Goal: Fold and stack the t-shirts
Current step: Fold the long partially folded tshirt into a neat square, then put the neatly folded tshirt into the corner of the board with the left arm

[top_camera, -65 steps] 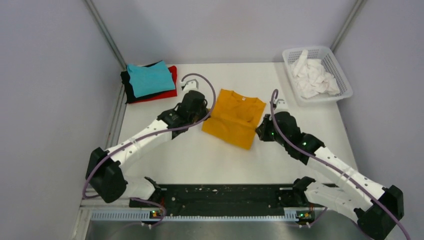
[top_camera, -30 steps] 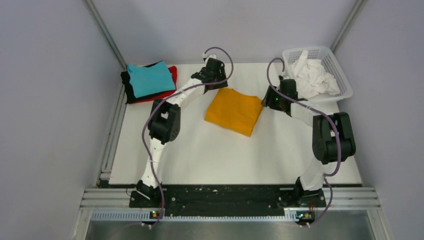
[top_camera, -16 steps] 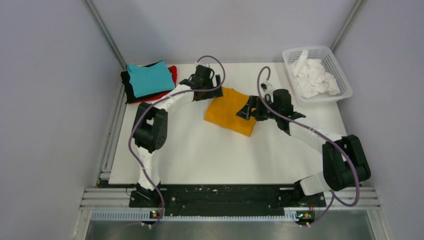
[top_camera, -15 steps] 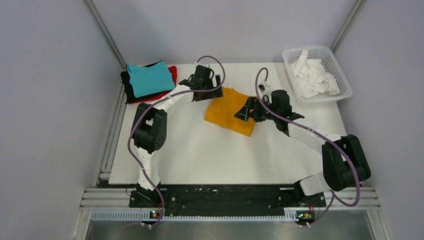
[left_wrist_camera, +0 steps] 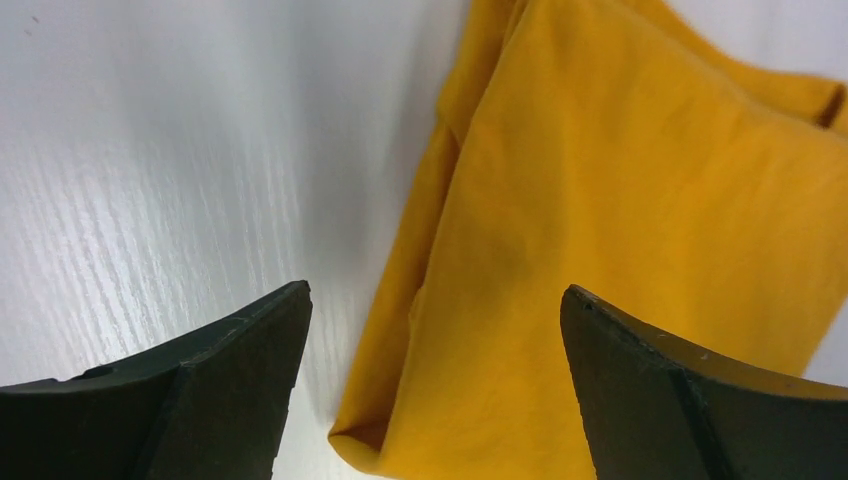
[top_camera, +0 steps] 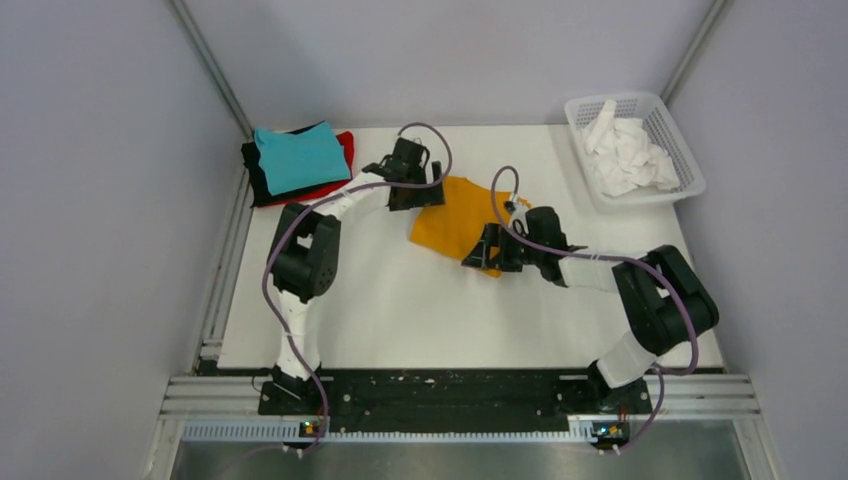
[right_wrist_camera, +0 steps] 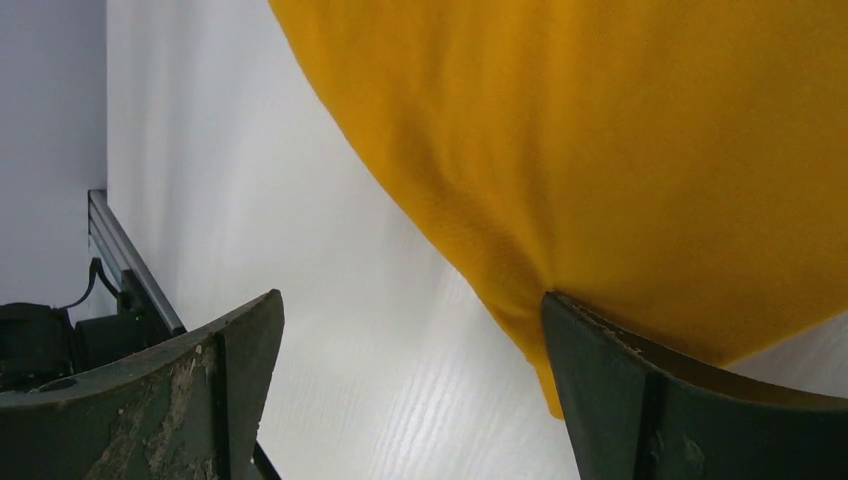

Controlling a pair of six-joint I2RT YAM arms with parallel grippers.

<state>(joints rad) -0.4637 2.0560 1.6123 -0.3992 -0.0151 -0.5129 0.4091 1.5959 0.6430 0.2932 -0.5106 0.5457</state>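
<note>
Mustard-orange t-shirt (top_camera: 455,215) lying folded on table (top_camera: 400,300), left gripper (left_wrist_camera: 432,292) and right gripper (right_wrist_camera: 410,300) standing at its edges, jaws spread wide

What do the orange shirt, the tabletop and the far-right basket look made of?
Orange shirt: soft matte knit fabric, likely cotton; it creases and its folded layers lie limp. Tabletop: hard white board, slight sheen, faint wood-grain lines; probably laminate. Basket: rigid white lattice walls, smooth; looks like moulded plastic.
</note>
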